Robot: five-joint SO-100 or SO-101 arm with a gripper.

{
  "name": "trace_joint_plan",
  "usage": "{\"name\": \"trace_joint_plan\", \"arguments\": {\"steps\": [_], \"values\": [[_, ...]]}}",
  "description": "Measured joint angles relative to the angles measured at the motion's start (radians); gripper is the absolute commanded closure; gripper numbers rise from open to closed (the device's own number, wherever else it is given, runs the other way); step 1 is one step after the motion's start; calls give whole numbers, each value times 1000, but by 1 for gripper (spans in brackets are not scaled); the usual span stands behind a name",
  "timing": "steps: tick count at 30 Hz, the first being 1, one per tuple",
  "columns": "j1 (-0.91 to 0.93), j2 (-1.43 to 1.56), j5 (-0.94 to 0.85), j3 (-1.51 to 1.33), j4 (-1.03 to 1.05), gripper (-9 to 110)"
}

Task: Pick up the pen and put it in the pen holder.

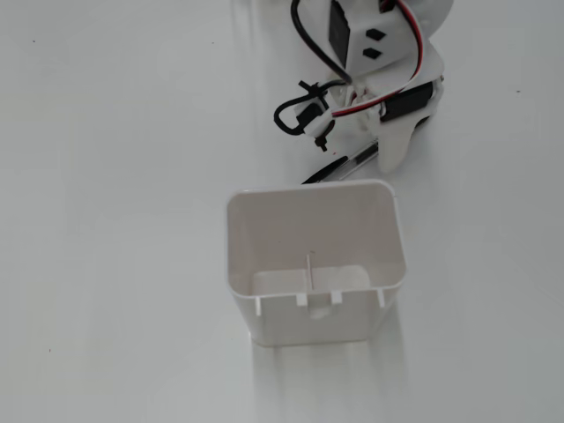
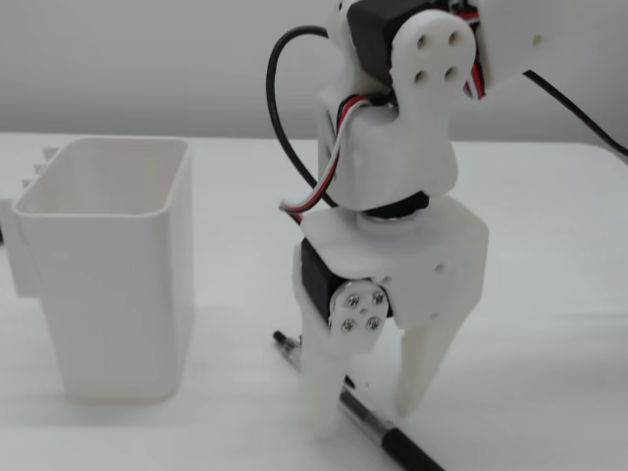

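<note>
Gripper (image 2: 368,420) stands low over the white worktop (image 2: 549,294), fingers pointing down and set apart, one on each side of the pen (image 2: 368,424). In the low fixed view the left finger (image 2: 319,392) reaches down in front of the pen barrel and the right finger (image 2: 417,368) comes down behind it; both tips are at or very near the worktop, and I cannot tell if they touch the pen. The pen lies flat on the worktop, passing between the fingers: its end with the clip shows to the left of the gripper, its black front section runs out to the lower right toward the picture edge.

In the high fixed view the gripper (image 1: 374,159) covers most of the pen (image 1: 339,168); only a short piece of clear barrel and black clip shows below the gripper body, just beside the far wall of the holder (image 1: 313,330). One white finger (image 1: 392,145) points down to the right of this piece.

The holder stands upright on the worktop, to the left of the gripper in the low fixed view (image 2: 103,285), near but apart from it. Its inside shows a thin divider and nothing else. Black and red cables (image 2: 294,186) loop from the arm above the gripper
</note>
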State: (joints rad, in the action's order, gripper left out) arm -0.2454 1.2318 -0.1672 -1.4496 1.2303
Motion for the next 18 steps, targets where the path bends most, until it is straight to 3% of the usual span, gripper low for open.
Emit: {"name": "trace_joint_plan", "arguments": {"steps": [13, 18], "values": [[8, -51, -8, 31, -23, 85], [29, -54, -18, 29, -23, 94]]}}
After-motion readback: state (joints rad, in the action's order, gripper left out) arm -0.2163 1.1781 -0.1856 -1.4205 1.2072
